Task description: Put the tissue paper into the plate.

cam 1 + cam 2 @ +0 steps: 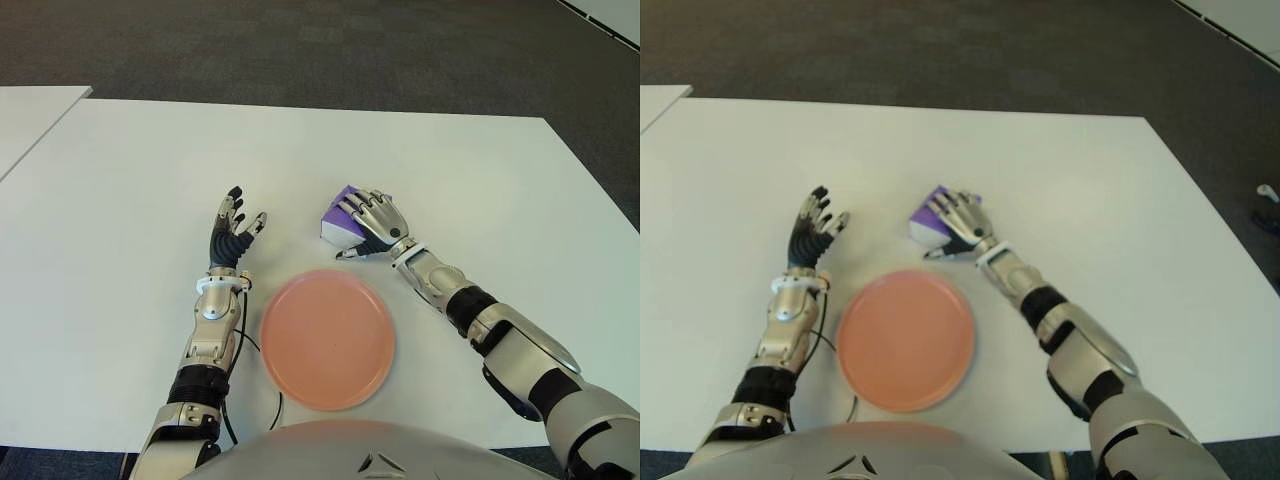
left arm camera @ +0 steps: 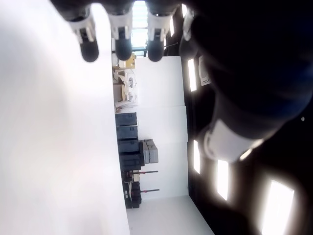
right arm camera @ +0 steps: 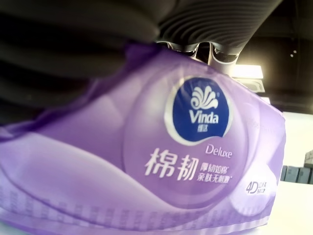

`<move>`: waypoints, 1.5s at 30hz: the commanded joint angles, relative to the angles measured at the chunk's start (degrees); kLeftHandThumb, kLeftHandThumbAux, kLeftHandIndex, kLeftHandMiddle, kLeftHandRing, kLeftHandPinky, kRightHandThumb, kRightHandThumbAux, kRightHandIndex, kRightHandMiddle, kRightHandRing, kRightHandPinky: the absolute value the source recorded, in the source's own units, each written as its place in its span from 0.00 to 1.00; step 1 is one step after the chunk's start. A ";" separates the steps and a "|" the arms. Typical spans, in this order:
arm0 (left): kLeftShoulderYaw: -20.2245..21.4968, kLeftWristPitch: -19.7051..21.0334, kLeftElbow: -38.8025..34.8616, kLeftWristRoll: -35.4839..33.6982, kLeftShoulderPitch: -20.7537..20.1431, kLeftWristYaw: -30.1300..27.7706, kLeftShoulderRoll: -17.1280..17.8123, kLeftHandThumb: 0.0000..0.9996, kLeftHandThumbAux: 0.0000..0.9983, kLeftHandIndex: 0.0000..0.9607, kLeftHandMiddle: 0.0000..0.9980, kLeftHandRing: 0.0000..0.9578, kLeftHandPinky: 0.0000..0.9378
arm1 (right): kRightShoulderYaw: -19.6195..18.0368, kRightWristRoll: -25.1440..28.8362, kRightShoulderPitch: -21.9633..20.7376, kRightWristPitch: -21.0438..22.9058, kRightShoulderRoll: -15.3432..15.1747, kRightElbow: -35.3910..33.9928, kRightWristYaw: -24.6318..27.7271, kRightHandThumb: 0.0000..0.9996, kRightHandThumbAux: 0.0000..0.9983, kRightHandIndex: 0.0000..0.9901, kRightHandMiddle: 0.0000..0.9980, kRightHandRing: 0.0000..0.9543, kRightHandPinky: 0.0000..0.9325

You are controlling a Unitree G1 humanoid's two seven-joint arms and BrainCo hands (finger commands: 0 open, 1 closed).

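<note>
Tissue pack [image 1: 336,222] under right hand [image 1: 374,222], beyond plate [image 1: 327,338]

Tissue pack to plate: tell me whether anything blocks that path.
Nothing visible does. The right hand is open over the tissue pack, and only bare table lies between it and the plate. The left hand shows left of the plate.

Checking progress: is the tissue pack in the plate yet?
No. The pack lies on the table beyond the empty plate, under the right hand.
</note>
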 commanded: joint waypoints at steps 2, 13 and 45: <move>0.64 -0.08 0.18 -0.21 1.07 0.01 0.42 0.13 0.73 0.09 0.07 0.04 0.03 | 2.87 0.27 8.05 -3.70 2.84 9.09 4.07 0.85 0.68 0.40 0.54 0.82 0.89; 1.07 -0.15 -0.04 -0.37 1.22 -0.44 0.53 0.13 0.73 0.08 0.07 0.04 0.04 | 1.11 4.03 8.66 -9.36 4.20 11.28 -2.34 0.86 0.68 0.40 0.54 0.88 0.88; 1.20 0.43 -1.05 -0.57 1.87 -0.87 0.39 0.11 0.76 0.10 0.07 0.04 0.04 | -2.91 4.32 2.74 -9.06 3.97 14.61 -28.35 0.86 0.68 0.41 0.54 0.86 0.88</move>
